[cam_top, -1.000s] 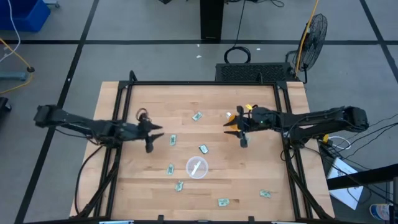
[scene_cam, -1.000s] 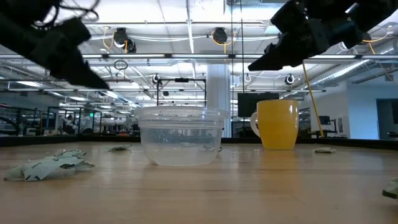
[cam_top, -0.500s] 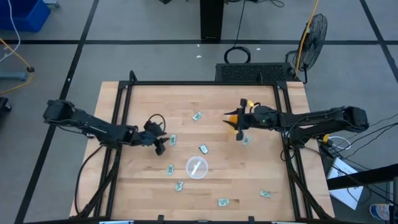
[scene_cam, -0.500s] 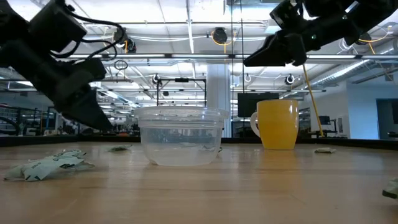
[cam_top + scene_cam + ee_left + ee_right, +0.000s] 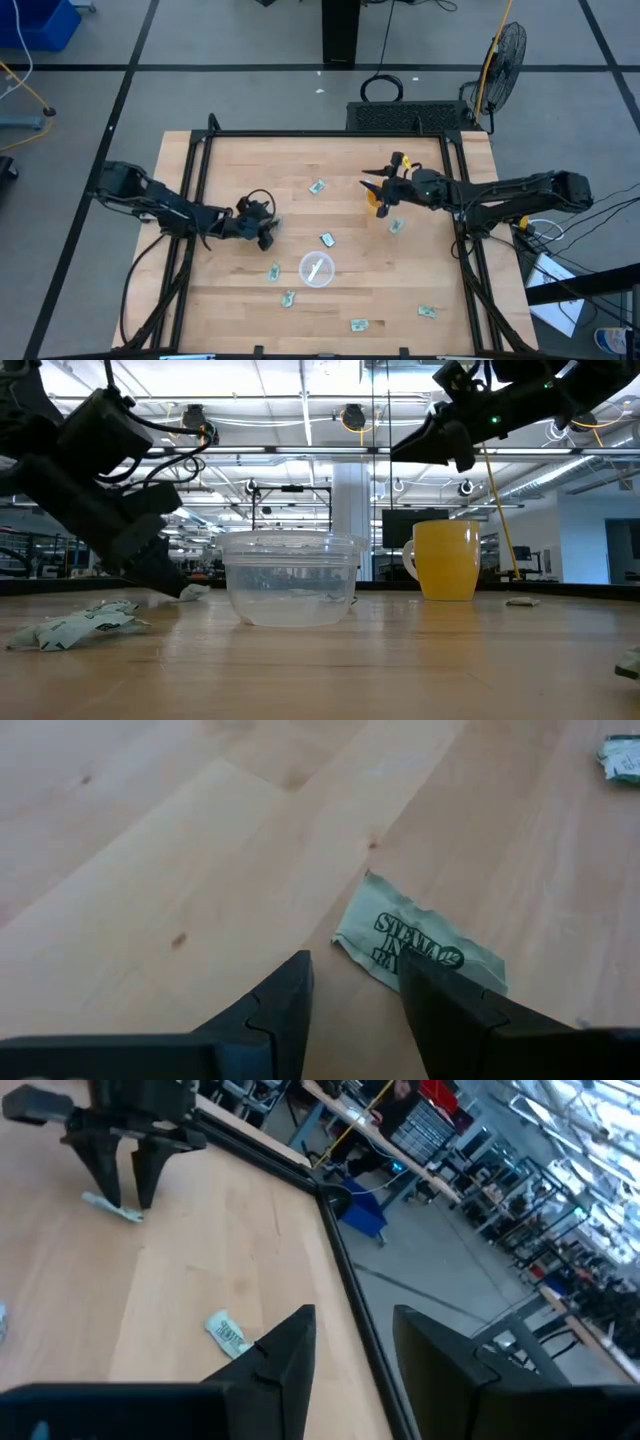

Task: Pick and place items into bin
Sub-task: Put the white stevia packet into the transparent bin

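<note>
Several small green-and-white packets lie flat on the wooden table (image 5: 220, 160), among them packets at the far middle (image 5: 318, 187), the middle (image 5: 327, 239) and the right (image 5: 395, 226). The clear dish (image 5: 317, 269) stands near the middle with a pale packet inside; it also shows in the low view (image 5: 290, 578). My left gripper (image 5: 267, 234) is open and down at the table, at one printed packet (image 5: 420, 948). My right gripper (image 5: 375, 185) is open and empty, raised above the orange cup (image 5: 374, 200). My left gripper comes slanting down from the table's left. One fingertip (image 5: 425, 982) stands over the packet's near edge (image 5: 395, 960), the other (image 5: 292, 982) over bare wood beside it. The packet lies flat on the table. Whether the finger touches it, I cannot tell.
The orange cup (image 5: 446, 560) stands behind and right of the dish. More packets lie near the front edge (image 5: 359, 324) (image 5: 427, 312) and left of the dish (image 5: 274, 272) (image 5: 289, 298). A crumpled packet (image 5: 85, 625) lies close to the low camera. A black frame (image 5: 320, 133) borders the table.
My left gripper has moved toward the table's right edge and down until its tips reach the table at a packet. My right gripper has moved toward the far edge and up, away from the packet on the right, which lies uncovered.
</note>
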`<state>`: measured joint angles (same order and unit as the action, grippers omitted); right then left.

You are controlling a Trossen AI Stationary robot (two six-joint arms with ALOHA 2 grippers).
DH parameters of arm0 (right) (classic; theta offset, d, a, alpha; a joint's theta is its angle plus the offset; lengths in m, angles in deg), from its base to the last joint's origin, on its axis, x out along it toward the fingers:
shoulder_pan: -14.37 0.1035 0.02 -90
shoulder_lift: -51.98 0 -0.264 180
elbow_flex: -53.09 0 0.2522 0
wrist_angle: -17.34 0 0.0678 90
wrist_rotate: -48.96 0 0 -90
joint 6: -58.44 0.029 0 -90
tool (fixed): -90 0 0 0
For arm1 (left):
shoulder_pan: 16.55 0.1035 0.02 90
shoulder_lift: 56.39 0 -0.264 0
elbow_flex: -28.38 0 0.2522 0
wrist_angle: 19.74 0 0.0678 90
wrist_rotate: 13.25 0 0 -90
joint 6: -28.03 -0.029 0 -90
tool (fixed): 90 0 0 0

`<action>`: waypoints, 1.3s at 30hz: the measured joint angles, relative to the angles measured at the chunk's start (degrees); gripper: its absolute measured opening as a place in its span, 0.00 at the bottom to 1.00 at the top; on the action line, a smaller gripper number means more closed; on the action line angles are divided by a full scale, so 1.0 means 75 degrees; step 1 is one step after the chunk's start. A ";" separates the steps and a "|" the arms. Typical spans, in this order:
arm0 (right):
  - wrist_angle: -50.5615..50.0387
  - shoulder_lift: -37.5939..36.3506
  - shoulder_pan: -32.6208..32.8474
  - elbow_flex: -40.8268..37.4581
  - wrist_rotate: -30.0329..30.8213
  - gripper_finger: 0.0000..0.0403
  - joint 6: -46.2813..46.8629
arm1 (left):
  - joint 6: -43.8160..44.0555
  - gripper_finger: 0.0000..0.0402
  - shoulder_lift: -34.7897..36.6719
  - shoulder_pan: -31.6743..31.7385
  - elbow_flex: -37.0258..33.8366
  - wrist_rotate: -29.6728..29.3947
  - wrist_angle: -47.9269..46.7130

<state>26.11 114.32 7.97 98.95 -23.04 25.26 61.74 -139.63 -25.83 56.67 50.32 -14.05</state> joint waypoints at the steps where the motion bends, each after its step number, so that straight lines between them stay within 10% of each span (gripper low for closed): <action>1: 0.0003 0.0000 0.0000 0.0000 0.0000 0.32 -0.0100 | -0.0070 0.37 -0.0005 0.0000 0.0000 0.0002 0.0008; 11: 0.0518 0.0000 0.0000 0.0000 -0.0006 0.32 -0.0563 | -0.0833 0.03 -0.0023 0.0003 -0.0009 0.0013 0.0215; 22: 0.0825 0.0000 0.0000 0.0000 -0.0009 0.32 -0.0561 | -0.2215 0.01 -0.0040 -0.0167 0.0635 0.1567 0.2551; 33: 0.0792 0.0000 0.0000 0.0000 -0.0015 0.32 -0.0548 | -0.2603 0.10 -0.0037 -0.0465 0.2448 0.0445 -0.2893; 39: 0.0792 0.0000 0.0000 0.0000 -0.0015 0.32 -0.0534 | -0.2081 0.31 -0.0034 -0.0475 0.2443 0.0646 -0.3267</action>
<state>32.05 114.32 7.97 98.95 -23.15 21.25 46.13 -139.89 -29.40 74.99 55.16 -38.55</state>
